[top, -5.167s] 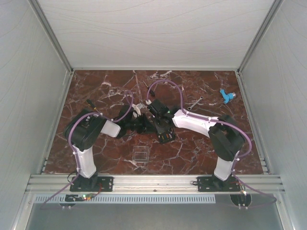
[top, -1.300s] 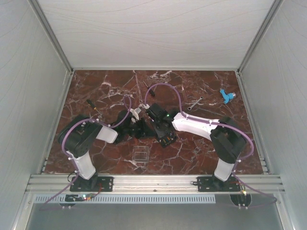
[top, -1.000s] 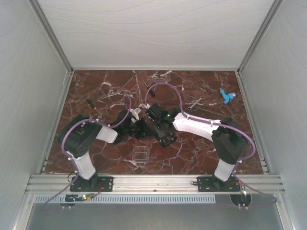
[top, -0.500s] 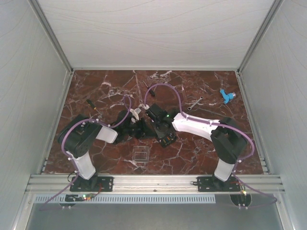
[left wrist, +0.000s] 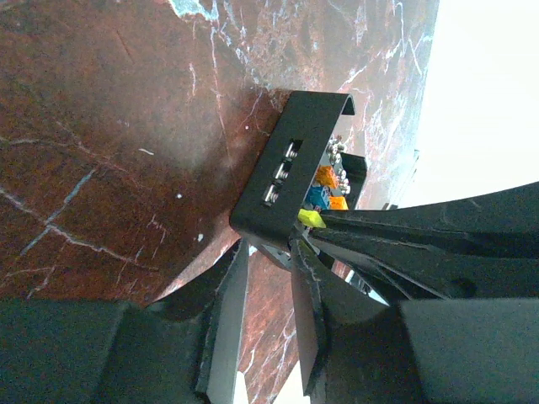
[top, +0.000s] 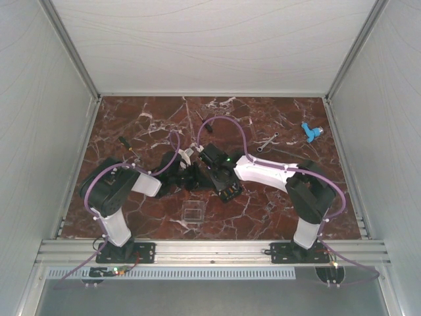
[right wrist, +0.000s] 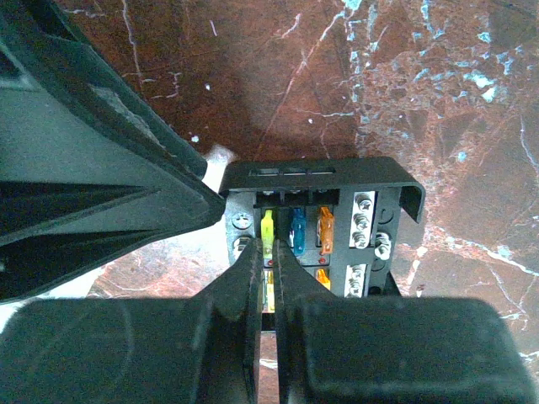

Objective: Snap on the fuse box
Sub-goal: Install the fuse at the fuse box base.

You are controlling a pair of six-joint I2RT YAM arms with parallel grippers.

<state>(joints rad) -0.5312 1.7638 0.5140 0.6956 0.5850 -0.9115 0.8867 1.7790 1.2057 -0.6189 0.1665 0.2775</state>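
Clear plastic comes first: the lid (top: 191,212) lies flat on the red marble table (top: 276,210), near the front edge and apart from both arms. No claw is touching it.

Just beyond it, at mid-table, the fuse box (right wrist: 337,178) sits between the two claws with its face uncovered. The left gripper (left wrist: 268,248) appears to clamp the box by its left edge, one finger on either side of the wall, steadying it.

What has changed is on the right. Within the last second the right gripper (right wrist: 268,257) has clenched fully. Its tips now meet at the yellow fuse (right wrist: 267,225), which stands in its slot beside a blue fuse (right wrist: 296,229) and an orange fuse (right wrist: 326,227). Whether it pinches that fuse or only presses on it I cannot tell. Overhead, the arms have barely shifted.

I judge the fuses are being seated, so the lid still has to be fetched and snapped on.

Farther back lie a screwdriver (top: 125,142) on the left and a wrench (top: 266,141) on the right.
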